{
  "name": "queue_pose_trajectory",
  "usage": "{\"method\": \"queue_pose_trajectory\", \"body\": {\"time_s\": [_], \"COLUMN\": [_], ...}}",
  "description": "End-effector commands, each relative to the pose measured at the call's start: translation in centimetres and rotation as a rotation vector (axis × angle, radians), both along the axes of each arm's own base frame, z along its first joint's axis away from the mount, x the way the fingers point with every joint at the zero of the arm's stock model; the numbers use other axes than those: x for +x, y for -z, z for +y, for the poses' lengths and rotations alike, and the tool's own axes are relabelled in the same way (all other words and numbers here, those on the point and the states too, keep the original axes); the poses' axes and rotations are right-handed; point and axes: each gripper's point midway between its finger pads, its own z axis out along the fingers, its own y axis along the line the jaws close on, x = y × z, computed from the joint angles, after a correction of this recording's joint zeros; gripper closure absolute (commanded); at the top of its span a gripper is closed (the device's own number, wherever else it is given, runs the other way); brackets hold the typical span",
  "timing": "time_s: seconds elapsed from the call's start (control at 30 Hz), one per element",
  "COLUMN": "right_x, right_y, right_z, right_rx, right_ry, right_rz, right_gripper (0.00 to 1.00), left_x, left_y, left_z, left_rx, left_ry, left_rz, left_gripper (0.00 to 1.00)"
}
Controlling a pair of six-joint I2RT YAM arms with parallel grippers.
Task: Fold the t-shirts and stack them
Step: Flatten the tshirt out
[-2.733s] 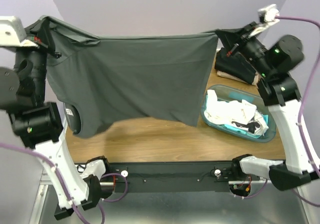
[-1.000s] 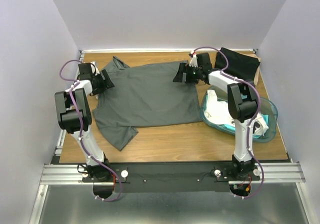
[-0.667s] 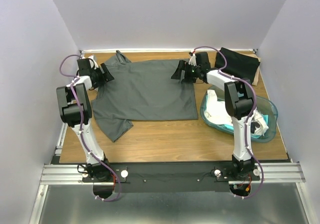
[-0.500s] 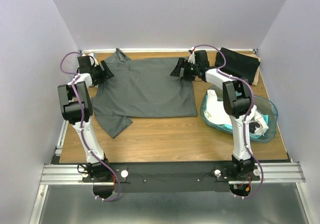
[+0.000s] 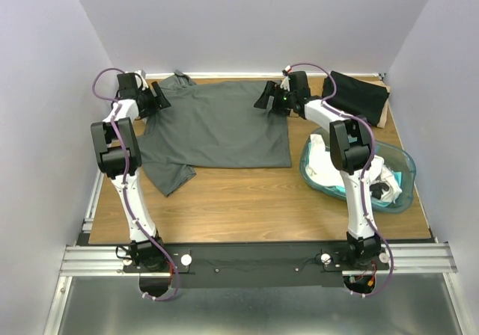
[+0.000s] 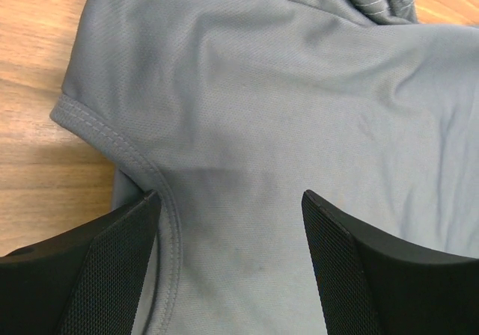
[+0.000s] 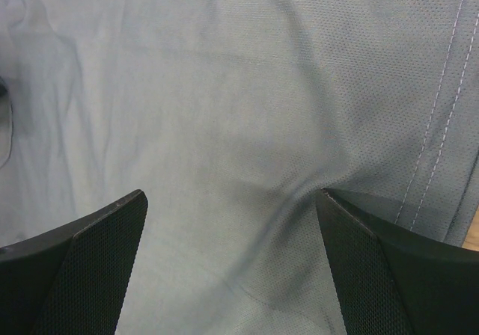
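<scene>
Dark grey t-shirt (image 5: 217, 129) lies spread nearly flat on the wooden table (image 5: 247, 200), far-left part of the surface, hem edge to the right. One sleeve (image 5: 168, 178) sticks out toward the near-left, and the collar (image 5: 179, 79) is bunched at the far edge.

Left gripper (image 5: 157, 99) sits low at the shirt's far-left corner. In the left wrist view its fingers (image 6: 112, 260) are spread wide over the sleeve seam, with fabric lying loose between them and nothing pinched. Left gripper midpoint (image 6: 228, 200) is over cloth, with bare wood to the left of it.

Right gripper (image 5: 263, 98) is at the shirt's far-right corner, also low. In the right wrist view the jaws are fully apart, midpoint (image 7: 232, 197), with grey fabric under and between them — not clamped, a small crease near the right finger (image 7: 374, 253), and the stitched hem at the right edge.

Black t-shirt (image 5: 358, 96) is folded at the far-right corner of the table, apart from the grey one. Teal plastic tub (image 5: 400, 193) sits near-right of it, beside the grey shirt's right edge, holding crumpled white t-shirts (image 5: 337, 167) — the count can't be told.
</scene>
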Motion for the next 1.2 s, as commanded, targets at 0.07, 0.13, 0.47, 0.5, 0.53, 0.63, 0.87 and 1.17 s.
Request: {"method": "queue_pose_trajectory", "body": {"time_s": [0.07,0.13,0.47,0.5,0.53,0.63,0.87,1.17], "right_x": [-0.1,-0.1,-4.6,-5.1,-6.1,-8.0,-9.5,-9.6], "right_y": [-2.1,-4.5,-7.1,-7.2,-5.8,-3.9,-1.0,1.4], "right_z": [-0.2,-0.1,0.6,0.5,0.4,0.7,0.8,0.3], "right_rx": [-0.053,-0.047,0.014,0.014,0.006,-0.006,-0.038,-0.068], "right_ry": [-0.051,-0.058,-0.057,-0.058,-0.063,-0.079,-0.093,-0.069], "right_rz": [-0.052,-0.094,-0.034,-0.028,0.007,0.058,0.113,0.156], "right_gripper": [0.0,0.0,0.0,0.0,0.0,0.0,0.0,0.0], "left_x": [-0.2,-1.1,-9.5,-10.0,-10.6,-12.6,-13.4,-12.3], "left_y": [-6.5,-8.5,-6.1,-5.6,-5.1,-2.9,-0.3,3.2], "left_z": [-1.5,-1.7,-2.2,-2.5,-3.1,-4.0,-4.4,-4.2], "left_rx": [0.014,0.036,0.14,0.132,0.117,0.081,0.061,0.006], "left_ry": [0.029,0.027,-0.005,0.001,0.016,0.043,0.06,0.039], "left_rz": [-0.075,-0.1,0.061,0.071,0.08,0.128,0.172,0.211], "left_gripper": [0.16,0.16,0.16,0.16,0.16,0.16,0.16,0.16]}}
